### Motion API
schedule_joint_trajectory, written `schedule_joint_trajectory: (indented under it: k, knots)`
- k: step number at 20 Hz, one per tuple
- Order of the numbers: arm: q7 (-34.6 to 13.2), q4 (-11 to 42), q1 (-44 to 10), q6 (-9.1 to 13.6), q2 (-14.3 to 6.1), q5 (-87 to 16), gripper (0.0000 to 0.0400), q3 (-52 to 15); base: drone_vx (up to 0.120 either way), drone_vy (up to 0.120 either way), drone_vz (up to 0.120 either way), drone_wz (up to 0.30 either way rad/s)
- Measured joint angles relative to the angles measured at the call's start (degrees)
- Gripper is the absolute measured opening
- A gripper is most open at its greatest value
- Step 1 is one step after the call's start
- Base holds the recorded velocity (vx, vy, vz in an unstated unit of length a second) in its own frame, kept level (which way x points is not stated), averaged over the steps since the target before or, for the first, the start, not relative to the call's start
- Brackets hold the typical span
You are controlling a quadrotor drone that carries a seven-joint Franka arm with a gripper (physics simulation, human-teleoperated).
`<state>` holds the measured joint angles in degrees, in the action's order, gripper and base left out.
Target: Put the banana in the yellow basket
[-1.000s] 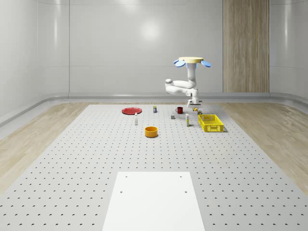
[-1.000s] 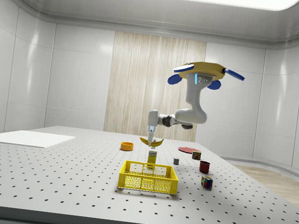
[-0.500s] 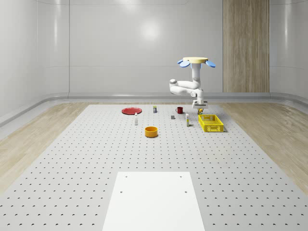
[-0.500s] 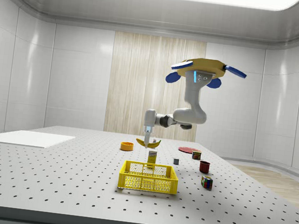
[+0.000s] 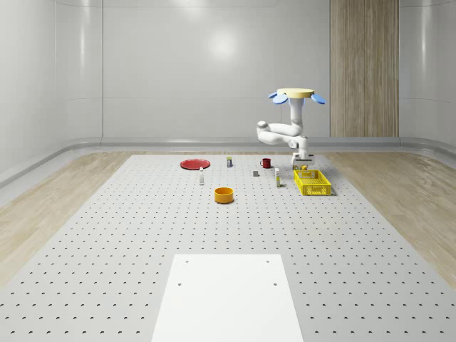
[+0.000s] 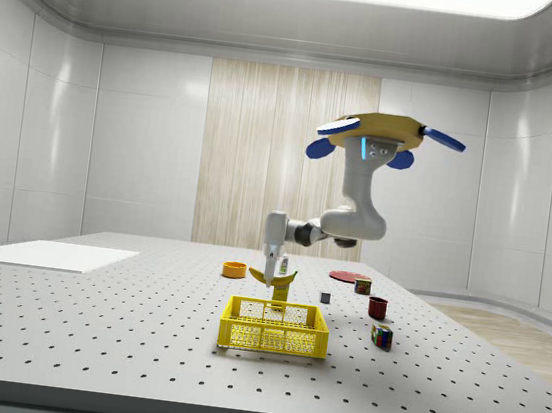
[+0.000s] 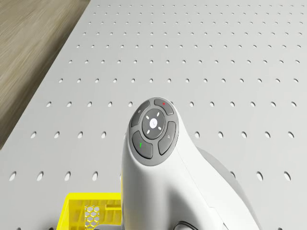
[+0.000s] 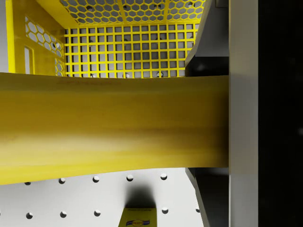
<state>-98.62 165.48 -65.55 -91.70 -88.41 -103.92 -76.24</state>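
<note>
The quadrotor drone (image 6: 381, 131) hovers above the perforated grey table (image 6: 90, 325). Its two-finger gripper (image 6: 270, 272) points to six o'clock, fingers clamped on the curved yellow banana (image 6: 277, 278), held just above the yellow mesh plastic basket (image 6: 274, 328), near its far rim.

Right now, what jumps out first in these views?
The quadrotor drone with blue rotors hovers above the perforated table, with its white arm bent down toward the yellow mesh basket. The gripper holds the yellow banana just above the basket's rim. In the wrist view the banana spans the gripper, with the basket floor showing above it.
</note>
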Motion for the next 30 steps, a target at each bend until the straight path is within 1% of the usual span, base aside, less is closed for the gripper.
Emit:
schedule_joint_trajectory:
  k: [7,11,13,18,30]
  knots:
    - [0.0,0.0,0.0,-0.2,-0.2,0.1,0.0189,0.0,0.000,0.120,-0.051,0.000]
    - [-0.1,0.0,-0.1,-0.2,-0.3,0.1,0.0189,0.0,0.000,0.120,-0.120,0.000]
    - [-0.1,0.0,-0.1,-0.3,-0.3,0.1,0.0189,0.0,0.000,0.120,0.000,0.000]
    - [-0.1,-0.2,-0.2,-0.7,-0.5,-0.8,0.0189,1.0,0.000,0.000,0.000,0.000]
    - [-0.2,-3.0,-2.1,-4.2,-0.6,-9.6,0.0189,10.3,0.000,0.000,0.000,0.000]
